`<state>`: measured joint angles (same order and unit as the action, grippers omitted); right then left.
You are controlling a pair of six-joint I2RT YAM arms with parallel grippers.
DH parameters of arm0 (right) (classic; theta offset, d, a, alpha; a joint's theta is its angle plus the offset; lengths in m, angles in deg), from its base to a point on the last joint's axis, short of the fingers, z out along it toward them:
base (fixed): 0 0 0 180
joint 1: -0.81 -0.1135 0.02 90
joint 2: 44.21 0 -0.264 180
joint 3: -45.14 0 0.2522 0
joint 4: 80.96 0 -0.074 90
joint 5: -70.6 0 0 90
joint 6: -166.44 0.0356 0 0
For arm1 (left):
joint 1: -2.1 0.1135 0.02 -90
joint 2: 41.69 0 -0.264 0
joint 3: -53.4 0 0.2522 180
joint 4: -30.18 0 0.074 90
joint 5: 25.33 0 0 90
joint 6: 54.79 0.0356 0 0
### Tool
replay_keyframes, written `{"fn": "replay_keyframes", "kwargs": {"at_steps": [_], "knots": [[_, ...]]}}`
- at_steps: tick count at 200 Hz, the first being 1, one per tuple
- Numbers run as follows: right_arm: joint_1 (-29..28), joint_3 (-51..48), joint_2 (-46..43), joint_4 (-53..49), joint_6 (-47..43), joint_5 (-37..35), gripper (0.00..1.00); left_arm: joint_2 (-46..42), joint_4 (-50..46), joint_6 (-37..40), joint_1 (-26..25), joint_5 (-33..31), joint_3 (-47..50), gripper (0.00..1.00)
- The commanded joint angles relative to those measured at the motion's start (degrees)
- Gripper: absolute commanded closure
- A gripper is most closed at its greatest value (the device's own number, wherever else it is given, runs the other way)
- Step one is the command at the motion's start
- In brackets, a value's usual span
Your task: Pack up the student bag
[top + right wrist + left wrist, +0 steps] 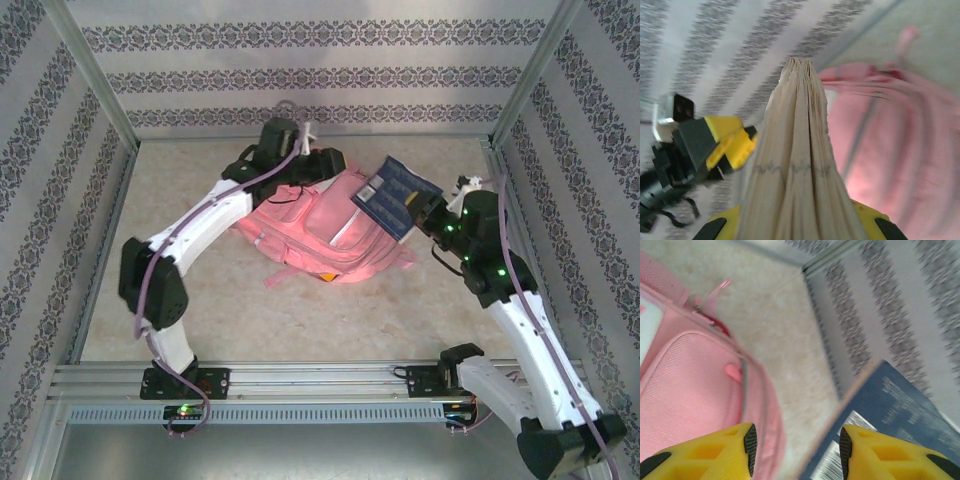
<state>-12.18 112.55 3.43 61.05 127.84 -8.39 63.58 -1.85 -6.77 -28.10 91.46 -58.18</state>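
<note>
The student bag (315, 235), a large pink backpack, lies flat on the beige floor mid-table. My right gripper (424, 212) is shut on a blue-covered book (395, 195) and holds it tilted above the bag's right edge. In the right wrist view the book's pale page edges (797, 165) rise between the yellow fingers (867, 220), with the bag (900, 150) behind. My left gripper (322, 165) hovers at the bag's far edge, open with nothing between its pads (749, 445). Its view has the bag (690, 390) on the left and the book (890, 410) on the right.
Patterned walls (300, 75) and metal frame posts (520, 90) close in the back and sides. A metal rail (320, 378) carrying both arm bases runs along the near edge. Bare beige floor (200, 310) lies in front of the bag.
</note>
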Motion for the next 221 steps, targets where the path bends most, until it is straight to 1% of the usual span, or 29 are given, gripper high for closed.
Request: {"fn": "replay_keyframes", "kwargs": {"at_steps": [1, 23, 66, 119, 141, 153, 164, 192, 221], "knots": [[1.4, 1.6, -2.7, -17.3, -8.5, -5.5, 1.00, 6.1, -14.8, 12.8, -2.9, -0.6, -8.7, 0.51], [2.2, 1.7, -5.0, -21.8, -9.4, -8.1, 1.00, 12.9, -17.5, 14.4, -4.2, -0.4, -14.8, 0.51], [3.3, 1.3, -7.7, -25.2, -10.2, -7.7, 1.00, 20.2, -18.2, 15.6, -5.4, -0.2, -18.9, 0.52], [4.3, 0.1, -8.6, -24.9, -10.2, -6.6, 1.00, 23.4, -19.3, 15.9, -7.1, 0.3, -19.9, 0.54], [4.6, -0.3, -8.7, -23.9, -9.9, -6.2, 1.00, 24.4, -19.8, 15.9, -7.9, 0.4, -19.7, 0.57], [4.6, -0.5, -8.9, -23.5, -9.9, -6.0, 1.00, 25.0, -20.0, 16.1, -8.1, 0.1, -19.8, 0.61], [4.7, -0.6, -8.8, -23.2, -10.0, -5.9, 1.00, 25.7, -20.4, 16.5, -8.4, -1.0, -19.9, 0.67], [4.7, -0.6, -9.1, -23.1, -10.7, -6.3, 1.00, 26.5, -23.2, 17.8, -8.5, -4.7, -22.3, 1.00], [4.8, 1.1, -8.8, -23.7, -12.5, -8.2, 1.00, 22.4, -25.5, 18.7, -8.2, -8.7, -25.2, 1.00]]}}
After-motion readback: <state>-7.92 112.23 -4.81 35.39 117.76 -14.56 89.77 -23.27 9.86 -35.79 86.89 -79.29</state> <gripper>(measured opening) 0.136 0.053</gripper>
